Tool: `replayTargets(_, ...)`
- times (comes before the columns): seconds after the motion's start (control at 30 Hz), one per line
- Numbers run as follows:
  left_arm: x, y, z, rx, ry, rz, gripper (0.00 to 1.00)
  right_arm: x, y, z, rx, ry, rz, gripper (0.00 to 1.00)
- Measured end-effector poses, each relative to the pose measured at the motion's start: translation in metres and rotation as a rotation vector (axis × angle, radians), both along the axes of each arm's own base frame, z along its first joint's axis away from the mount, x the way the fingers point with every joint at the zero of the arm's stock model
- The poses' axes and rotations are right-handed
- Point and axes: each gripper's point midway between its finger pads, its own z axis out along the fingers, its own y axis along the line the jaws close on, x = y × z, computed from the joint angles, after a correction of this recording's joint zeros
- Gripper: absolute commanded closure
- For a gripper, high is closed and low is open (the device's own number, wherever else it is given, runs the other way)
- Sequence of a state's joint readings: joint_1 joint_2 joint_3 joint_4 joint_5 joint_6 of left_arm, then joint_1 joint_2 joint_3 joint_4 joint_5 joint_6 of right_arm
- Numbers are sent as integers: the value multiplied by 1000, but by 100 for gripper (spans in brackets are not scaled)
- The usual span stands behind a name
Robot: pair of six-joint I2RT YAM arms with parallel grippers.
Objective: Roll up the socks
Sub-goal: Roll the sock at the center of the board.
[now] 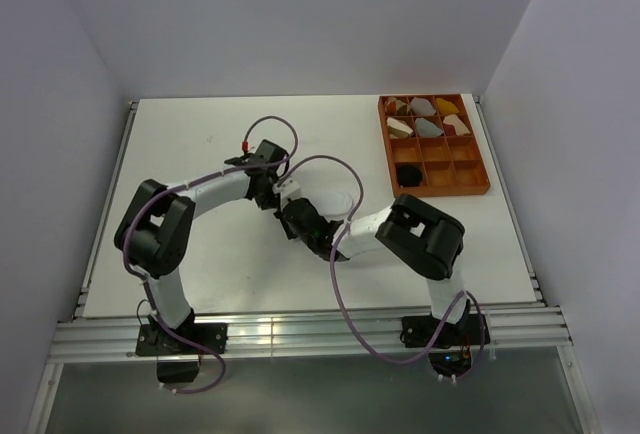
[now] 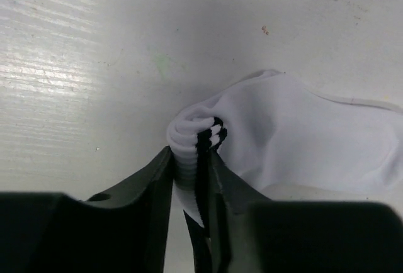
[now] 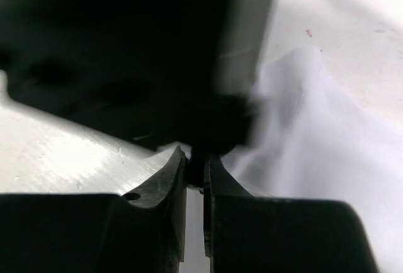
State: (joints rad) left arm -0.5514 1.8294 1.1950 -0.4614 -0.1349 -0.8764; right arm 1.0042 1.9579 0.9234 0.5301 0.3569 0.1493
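Near table (image 1: 200, 134) centre, left gripper (image 2: 192, 160) pinches the white sock (image 2: 302, 134) by its cuff; right gripper (image 3: 196, 160) nearly closed, hold unclear.

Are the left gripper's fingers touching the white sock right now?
Touching. The left wrist view shows both fingers pinching the striped cuff of the white sock.

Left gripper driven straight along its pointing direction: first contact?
The white sock: its striped cuff already sits between the left gripper's fingers. Past it, probably the table; depth is unclear.

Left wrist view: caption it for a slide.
Left claw pinches the rolled, striped cuff of the white sock on the table.
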Motion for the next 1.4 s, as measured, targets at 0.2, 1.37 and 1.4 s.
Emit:
replayTargets(0.2,-10,11,10,-71,-35,73,51,1,-2,1,144,141,40,100)
replayTargets(1.37,-12,4,-1,-395,-185,233,51,-10,-13,4,545,524,78,100)
replayTargets(1.4,-11,4,-1,-395,-186,235,51,-10,-13,4,546,526,79,100)
